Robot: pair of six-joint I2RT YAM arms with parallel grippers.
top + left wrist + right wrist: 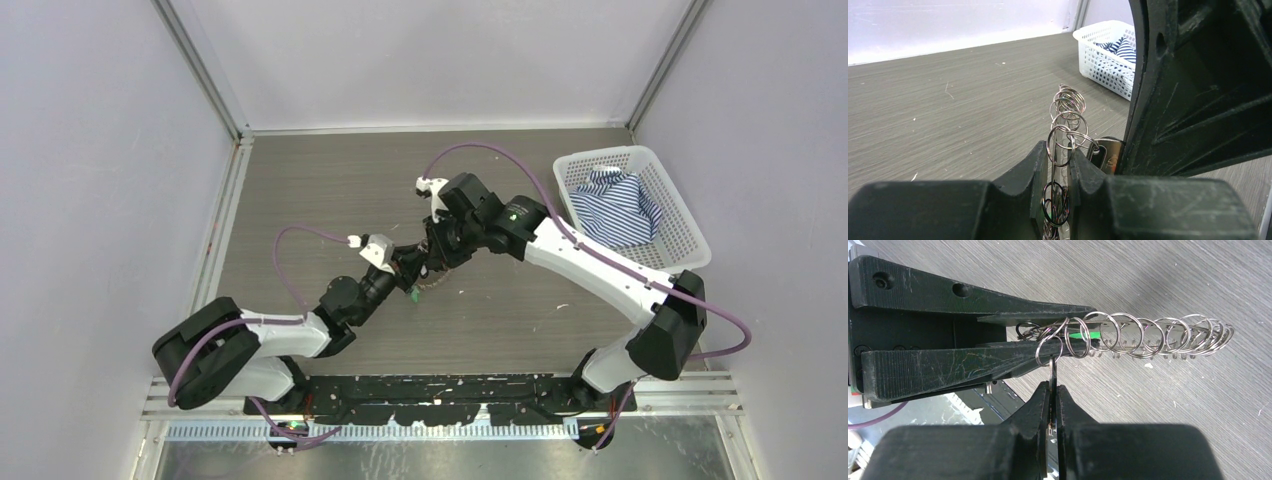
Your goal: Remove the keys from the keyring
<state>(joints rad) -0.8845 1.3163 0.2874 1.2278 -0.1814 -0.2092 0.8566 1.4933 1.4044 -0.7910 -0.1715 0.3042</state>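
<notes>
The keyring (pixel 1148 335) is a silvery ring carrying a row of small split rings, held well above the table in the middle of the top view (pixel 432 280). My left gripper (pixel 1060 165) is shut on the keyring (pixel 1065 115); its dark fingers (pixel 948 330) also show in the right wrist view. My right gripper (pixel 1053 395) is shut on a thin metal key (pixel 1052 371), seen edge-on and hanging from one small ring. That key (pixel 1108 156) shows beside the right finger (pixel 1198 85). A green key head (pixel 1080 335) sits among the rings. Both grippers meet at the ring (pixel 425 262).
A white plastic basket (pixel 690 235) holding a blue-and-white striped cloth (pixel 620 205) stands at the back right, and it also shows in the left wrist view (pixel 1100 60). The grey wood-grain table is enclosed by pale walls on three sides.
</notes>
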